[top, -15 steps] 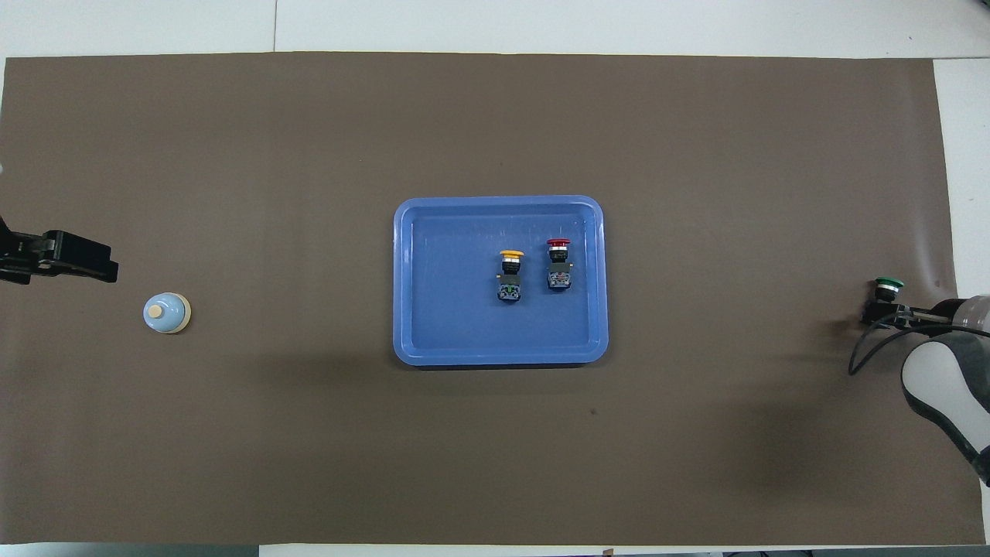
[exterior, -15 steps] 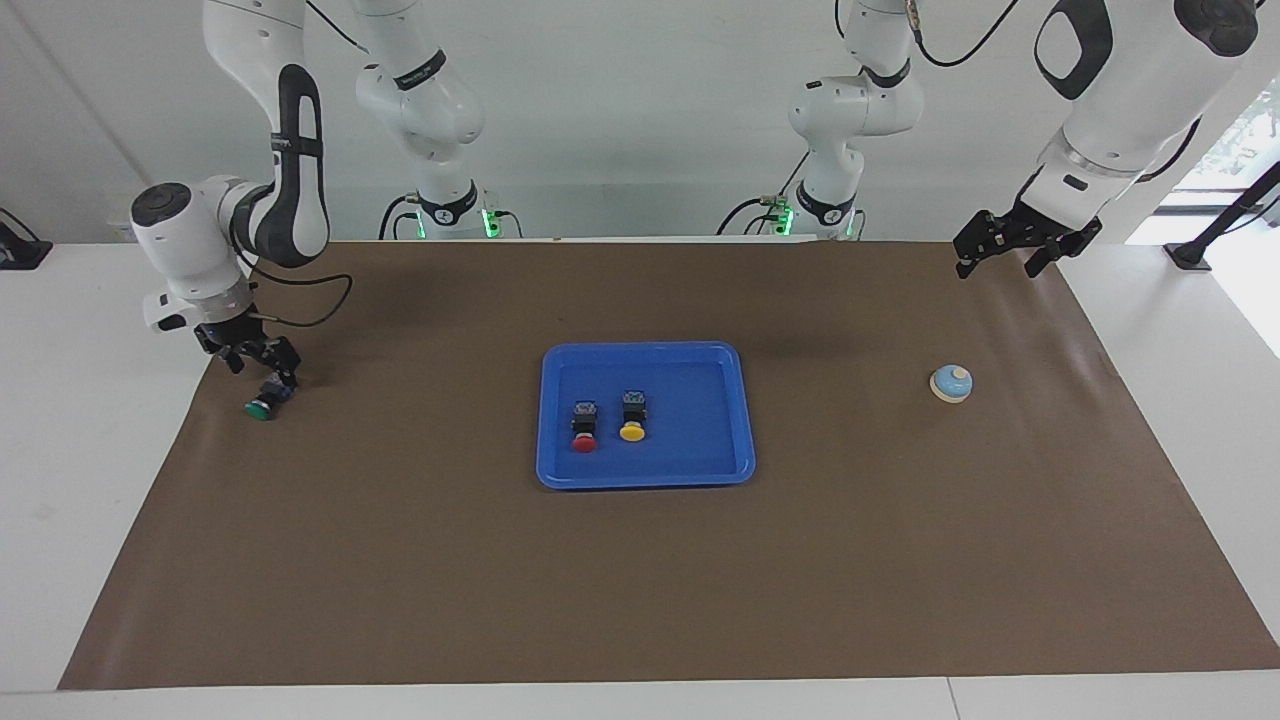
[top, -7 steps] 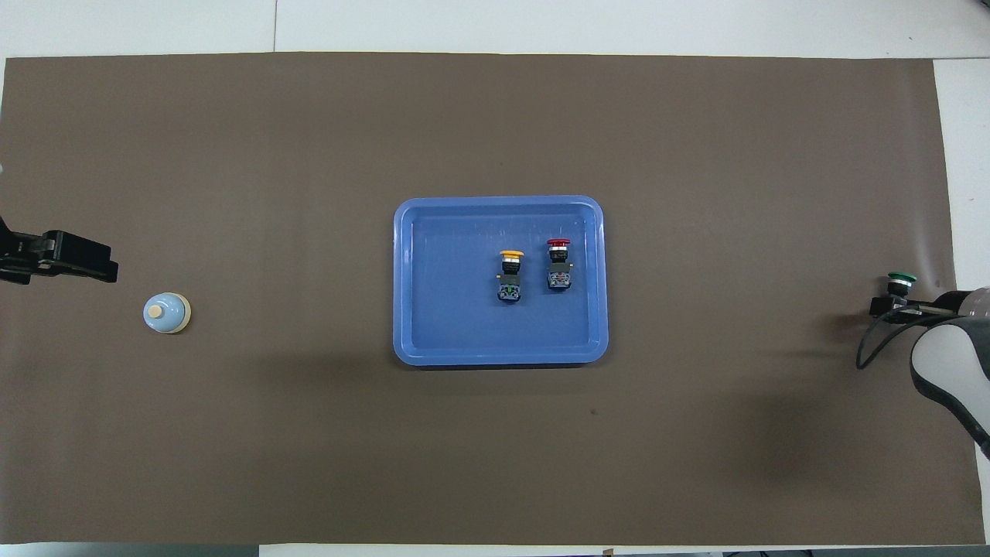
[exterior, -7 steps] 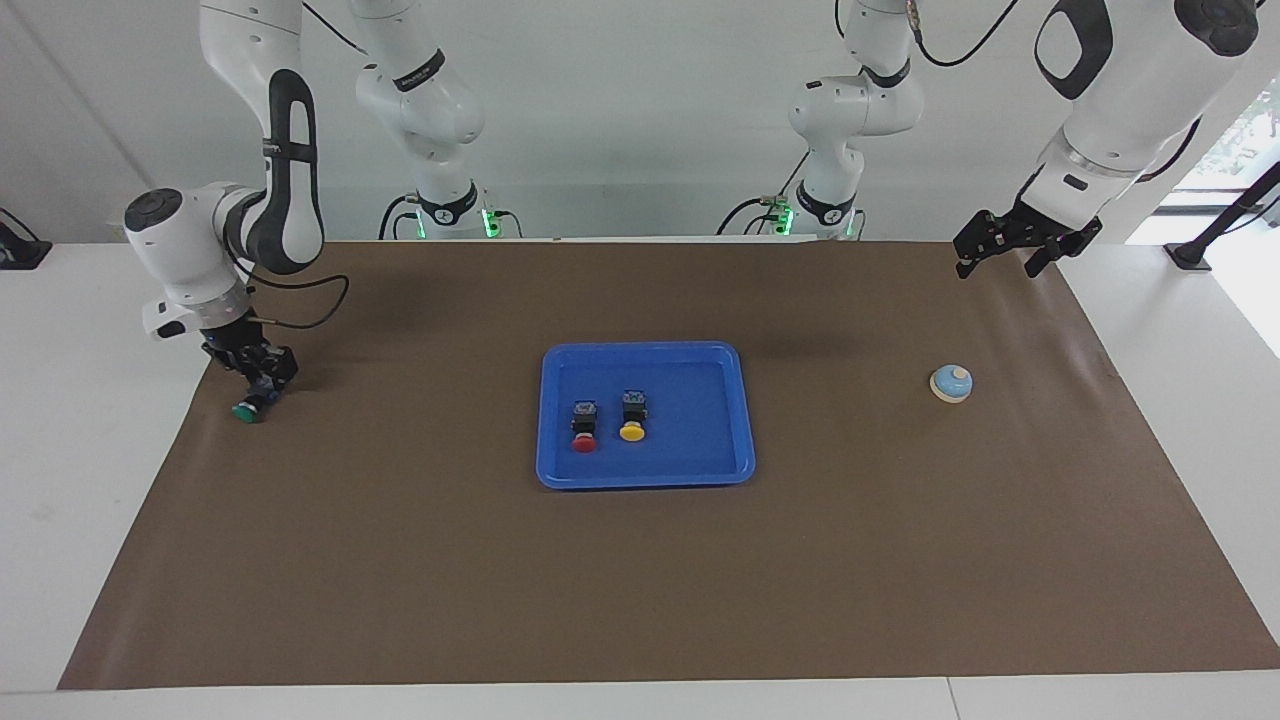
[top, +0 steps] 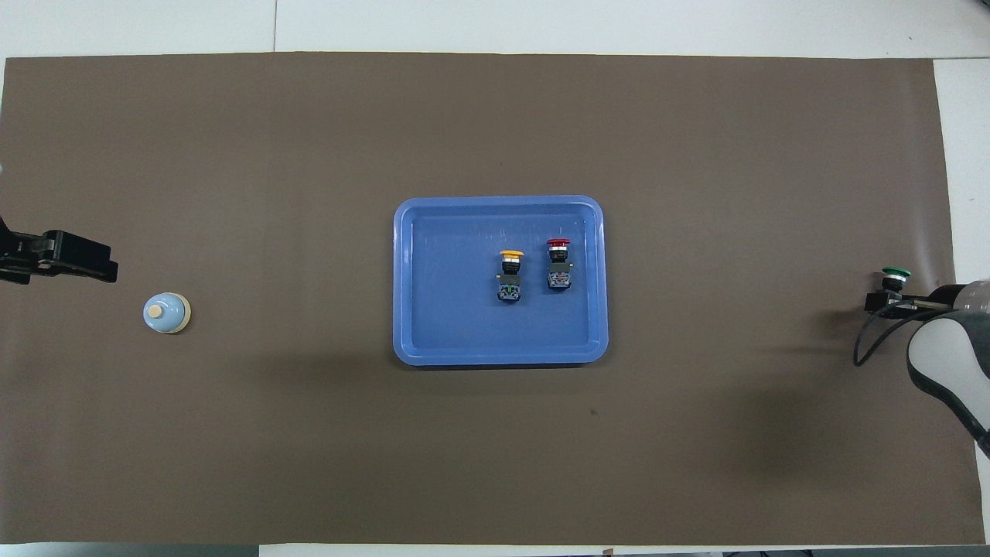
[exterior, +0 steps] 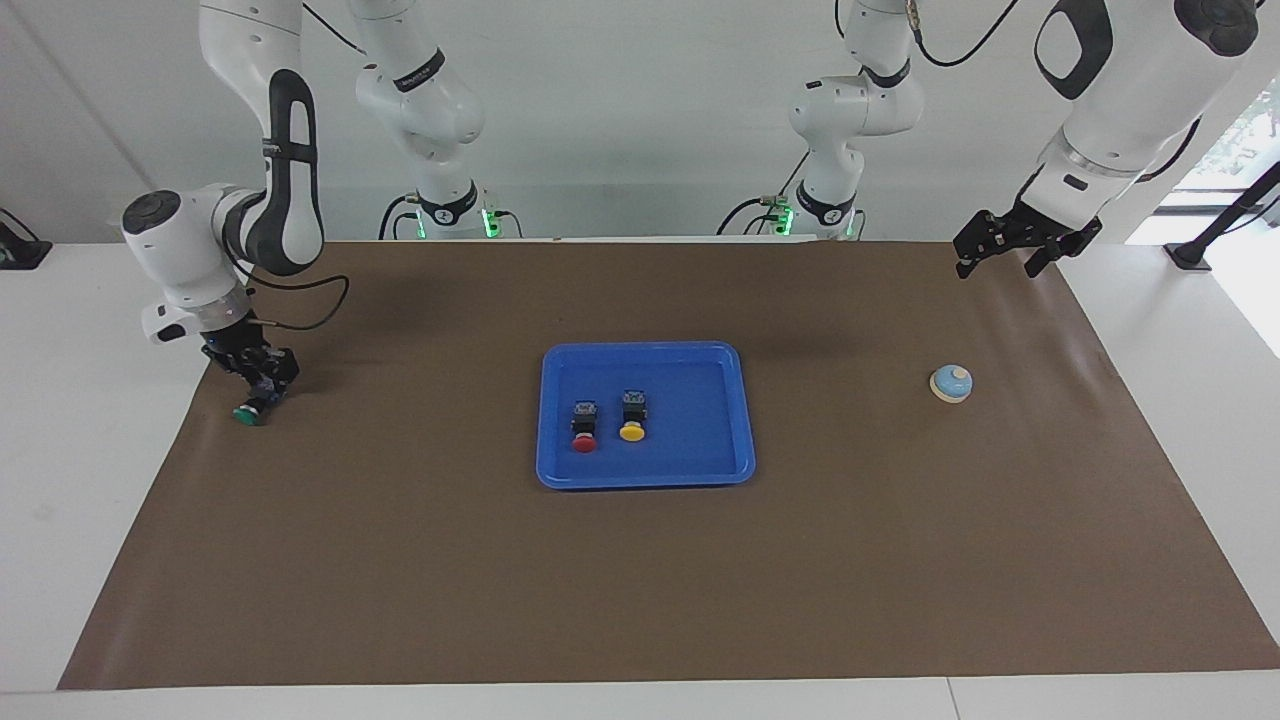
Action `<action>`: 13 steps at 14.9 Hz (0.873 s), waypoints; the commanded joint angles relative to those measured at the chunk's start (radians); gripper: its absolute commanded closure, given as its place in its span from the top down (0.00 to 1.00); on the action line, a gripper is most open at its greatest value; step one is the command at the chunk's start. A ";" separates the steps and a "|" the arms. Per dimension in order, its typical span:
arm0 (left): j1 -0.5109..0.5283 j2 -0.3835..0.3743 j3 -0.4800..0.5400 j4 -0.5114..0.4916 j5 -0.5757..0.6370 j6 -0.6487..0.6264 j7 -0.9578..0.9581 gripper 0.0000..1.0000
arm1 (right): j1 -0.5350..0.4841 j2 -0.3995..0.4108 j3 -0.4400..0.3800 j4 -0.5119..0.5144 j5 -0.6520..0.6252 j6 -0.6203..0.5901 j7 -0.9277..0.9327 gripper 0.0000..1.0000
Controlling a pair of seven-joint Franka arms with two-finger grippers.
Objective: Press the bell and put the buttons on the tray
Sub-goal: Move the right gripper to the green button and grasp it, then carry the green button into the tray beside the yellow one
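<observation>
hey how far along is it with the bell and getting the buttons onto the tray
Done: the red button and yellow button lie in the tray. In hand: the right gripper is shut on the green button, down at the mat. Left: carrying it to the tray. The left gripper waits open, up off the bell.

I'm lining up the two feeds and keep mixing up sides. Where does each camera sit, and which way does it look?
Facing view: high across the table, looking toward the robots; both arms show in part, cut off at the top, the right pincer shut on the green button, the left pincer open above the mat's edge.
Overhead view: above the robots' end, looking steeply down; only the left pincer and part of the right arm show.
Shared: the tray with the red button and yellow button, and the bell, mirrored between views.
</observation>
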 commanded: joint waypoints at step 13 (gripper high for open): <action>-0.001 -0.013 0.001 -0.003 0.015 -0.017 -0.012 1.00 | 0.786 0.102 0.005 0.462 -0.042 -0.387 0.853 0.00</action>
